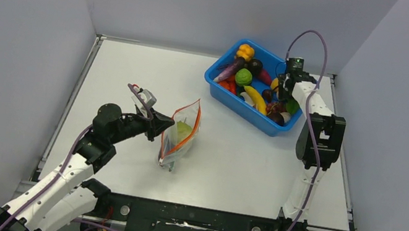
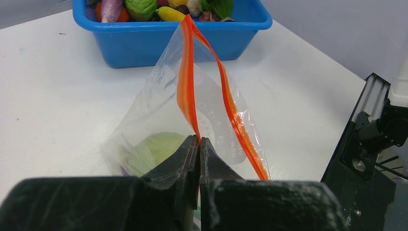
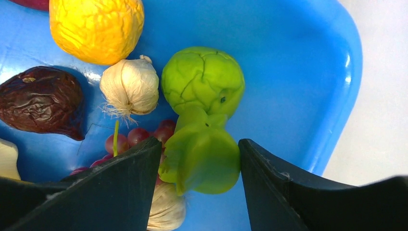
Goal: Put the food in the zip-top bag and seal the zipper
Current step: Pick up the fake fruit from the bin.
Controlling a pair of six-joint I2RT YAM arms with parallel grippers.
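Observation:
The clear zip-top bag (image 1: 181,133) stands near the table's middle with its mouth open. My left gripper (image 2: 198,139) is shut on one side of the red-orange zipper (image 2: 185,82) and holds it up. A pale green food piece (image 2: 154,149) lies inside the bag. My right gripper (image 3: 199,144) is down in the blue bin (image 3: 298,72), its two fingers closing on both sides of a smooth green toy vegetable (image 3: 204,159). In the top view the right gripper (image 1: 283,97) is over the bin's right end.
The blue bin (image 1: 241,108) at the back right holds several toy foods: a green wrinkled ball (image 3: 202,79), garlic (image 3: 130,86), a yellow lumpy fruit (image 3: 96,26), a dark brown fig (image 3: 41,101) and red grapes (image 3: 139,137). Grey walls enclose the table.

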